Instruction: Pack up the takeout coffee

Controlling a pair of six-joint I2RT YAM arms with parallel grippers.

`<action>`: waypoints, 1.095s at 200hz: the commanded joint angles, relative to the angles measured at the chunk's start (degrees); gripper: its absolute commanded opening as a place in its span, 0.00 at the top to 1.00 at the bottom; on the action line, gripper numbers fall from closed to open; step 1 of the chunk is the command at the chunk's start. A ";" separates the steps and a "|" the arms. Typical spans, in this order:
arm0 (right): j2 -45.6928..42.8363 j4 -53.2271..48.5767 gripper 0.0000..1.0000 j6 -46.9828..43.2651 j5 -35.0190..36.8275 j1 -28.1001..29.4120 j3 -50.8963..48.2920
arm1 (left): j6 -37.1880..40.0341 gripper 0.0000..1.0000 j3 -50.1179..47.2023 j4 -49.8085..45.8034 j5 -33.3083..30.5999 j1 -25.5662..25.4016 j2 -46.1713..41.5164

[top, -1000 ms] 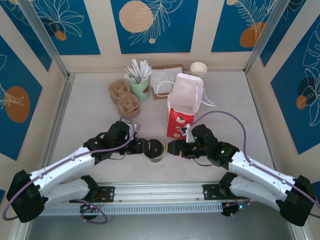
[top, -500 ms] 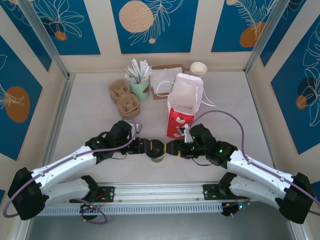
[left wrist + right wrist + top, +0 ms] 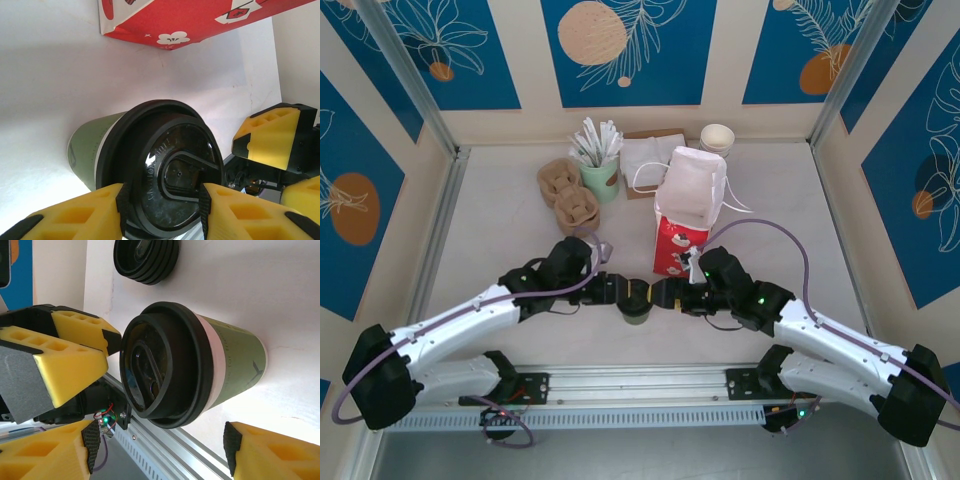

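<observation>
White table (image 3: 500,220), walled by blue-and-cream leaf panels (image 3: 620,50). Left fingers (image 3: 75,220) are part open at the takeout coffee's lid (cup upright); right fingers (image 3: 270,450) stand wide, beside it without touching.

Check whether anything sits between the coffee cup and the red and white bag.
Nothing visible: bare table separates the cup from the bag. The right claw is beside the cup, open, near the bag's base.
</observation>
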 commanded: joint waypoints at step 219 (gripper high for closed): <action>7.60 -0.81 0.40 -0.28 4.86 0.74 3.16 | 4.57 0.46 4.94 -5.79 -5.94 -1.25 3.46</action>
